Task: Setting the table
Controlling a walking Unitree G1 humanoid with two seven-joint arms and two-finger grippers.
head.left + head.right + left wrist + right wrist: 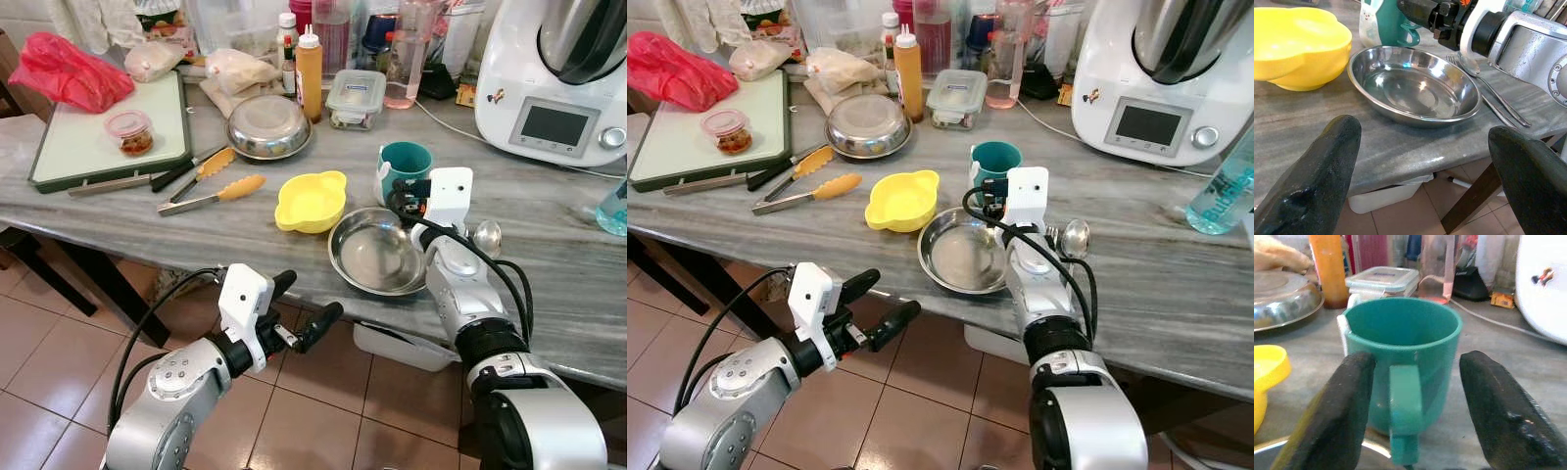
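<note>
Both eye views look forward and down from the head onto the table and the tiled floor before it, the right eye's picture set slightly to one side of the left's. The left wrist view looks from just above the table edge, along its spread fingers, across and slightly down at the steel bowl, close. The right wrist view sits low over the tabletop, very near the mug, facing its handle. Bowl, mug and yellow bowl appear in all four views.
</note>
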